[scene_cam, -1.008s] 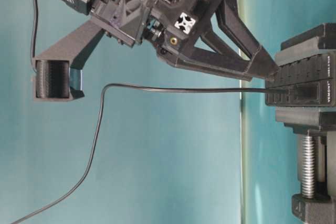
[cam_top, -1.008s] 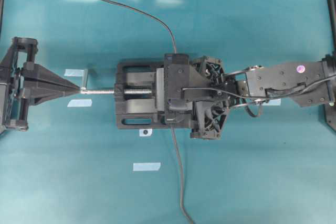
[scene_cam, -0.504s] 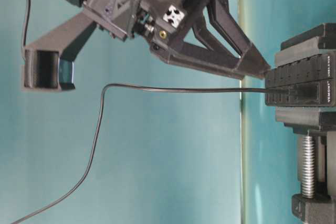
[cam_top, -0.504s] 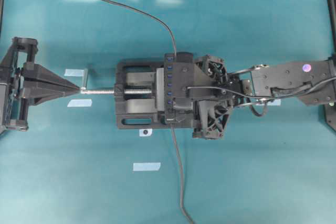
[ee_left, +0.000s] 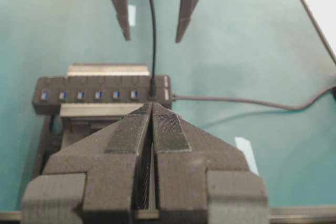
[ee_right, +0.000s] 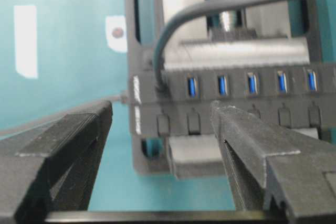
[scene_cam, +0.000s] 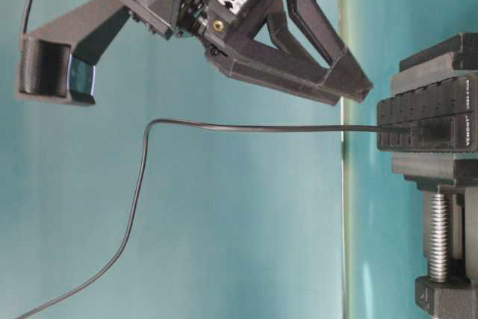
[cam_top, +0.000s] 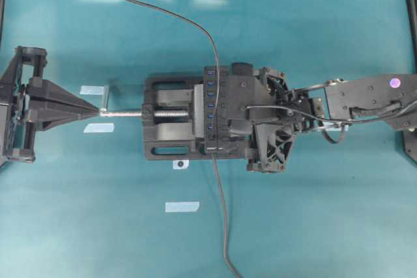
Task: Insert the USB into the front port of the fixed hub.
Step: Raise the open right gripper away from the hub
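Note:
The fixed hub (cam_top: 210,105), a narrow black strip with blue ports, sits clamped in a black vise (cam_top: 166,128). The USB (ee_right: 160,80) is plugged into the port at the hub's front end (ee_left: 152,88), and its black cable (scene_cam: 246,128) rises straight up from it. My right gripper (ee_right: 161,107) is open and hangs above that end of the hub (scene_cam: 422,121), holding nothing. Its fingers (ee_left: 124,19) stand to the right of the cable without touching it. My left gripper (ee_left: 152,104) is shut, with its tips at the vise's screw handle (cam_top: 104,101).
The vise's silver screw (cam_top: 127,113) runs left toward the left gripper (cam_top: 98,110). The hub's own cable (cam_top: 221,226) trails to the table's front edge, and the USB cable (cam_top: 163,8) runs off at the back left. Pale tape marks (cam_top: 182,206) lie on the teal table.
My right gripper, open throughout, has drawn back to the right and lifted off the hub, uncovering the row of ports. The USB stays in its port. The left arm has not moved.

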